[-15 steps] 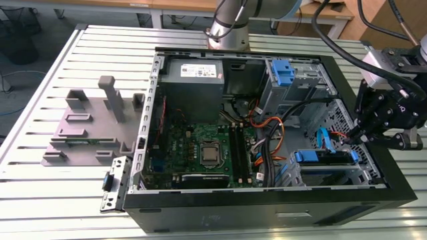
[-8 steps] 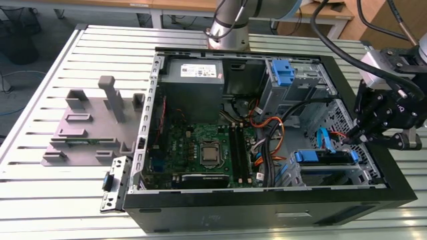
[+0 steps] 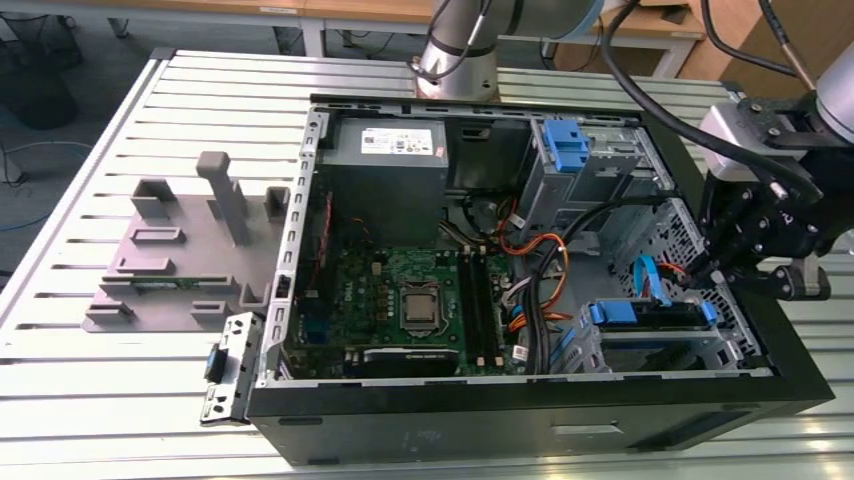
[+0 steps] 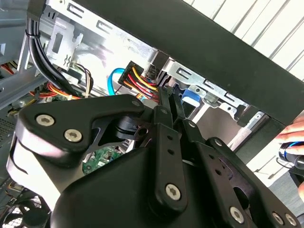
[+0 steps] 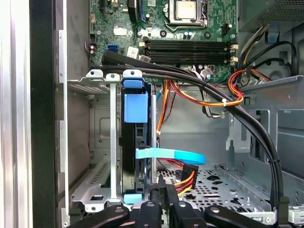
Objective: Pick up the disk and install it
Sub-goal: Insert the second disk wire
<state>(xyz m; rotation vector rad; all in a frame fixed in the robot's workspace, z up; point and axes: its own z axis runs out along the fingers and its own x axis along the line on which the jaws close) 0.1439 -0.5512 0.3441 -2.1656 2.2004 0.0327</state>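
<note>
The disk (image 3: 649, 314) sits edge-up in the metal drive cage (image 3: 667, 350) at the front corner of the open computer case, on the exterior view's right. Its blue carrier (image 5: 135, 108) shows along the upper edge, with the dark drive body below it between the cage rails. My gripper (image 3: 697, 275) hangs just beside the cage, above the disk's cable end. In both wrist views the two black fingers (image 5: 155, 197) lie pressed together with nothing between them, the tips (image 4: 167, 102) close to the blue carrier (image 4: 191, 97).
A light-blue flat cable (image 5: 171, 156) and a red-yellow power plug (image 5: 186, 176) lie by the disk's end. Thick black cables (image 5: 223, 102) cross the case over the motherboard (image 3: 400, 290). A bare blue bracket (image 3: 567, 145) sits at the back. A person's hand (image 4: 293, 137) is outside the case wall.
</note>
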